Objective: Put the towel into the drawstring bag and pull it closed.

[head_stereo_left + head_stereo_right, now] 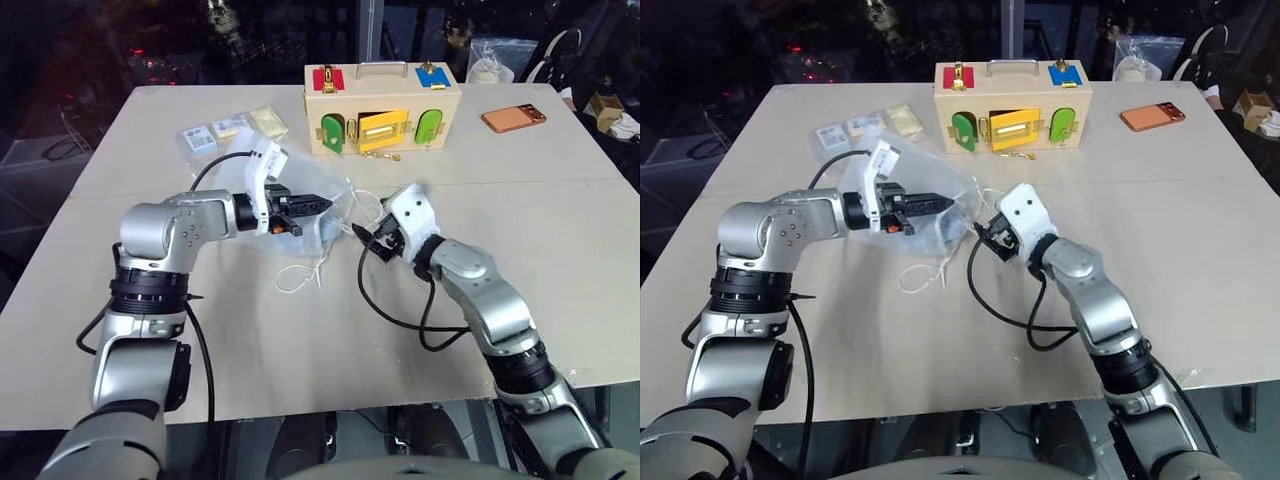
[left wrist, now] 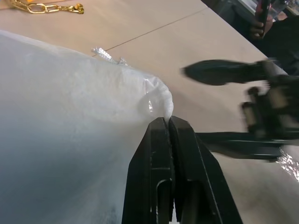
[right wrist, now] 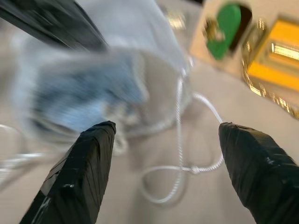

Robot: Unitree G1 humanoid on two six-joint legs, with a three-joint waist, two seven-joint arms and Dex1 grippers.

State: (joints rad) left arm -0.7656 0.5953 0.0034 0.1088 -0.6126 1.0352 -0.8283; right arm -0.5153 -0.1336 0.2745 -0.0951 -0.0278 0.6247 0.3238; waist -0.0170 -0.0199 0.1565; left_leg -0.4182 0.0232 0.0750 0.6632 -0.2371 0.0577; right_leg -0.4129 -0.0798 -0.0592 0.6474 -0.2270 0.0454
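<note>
Wide-spread right fingers (image 3: 163, 172) face the loose cord (image 3: 180, 140) while left fingers (image 2: 169, 135) pinch the drawstring bag (image 1: 320, 215); grabbing mesh instead could spill the towel (image 3: 88, 95).

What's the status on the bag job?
Left tool shut on bag rim. Right tool open, facing cord. Towel inside bag. Nothing in the way.

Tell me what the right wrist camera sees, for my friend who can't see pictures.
The right gripper has its two black fingers spread wide over a looped white cord on the table. Just beyond lies the drawstring bag with the blue towel inside.
</note>
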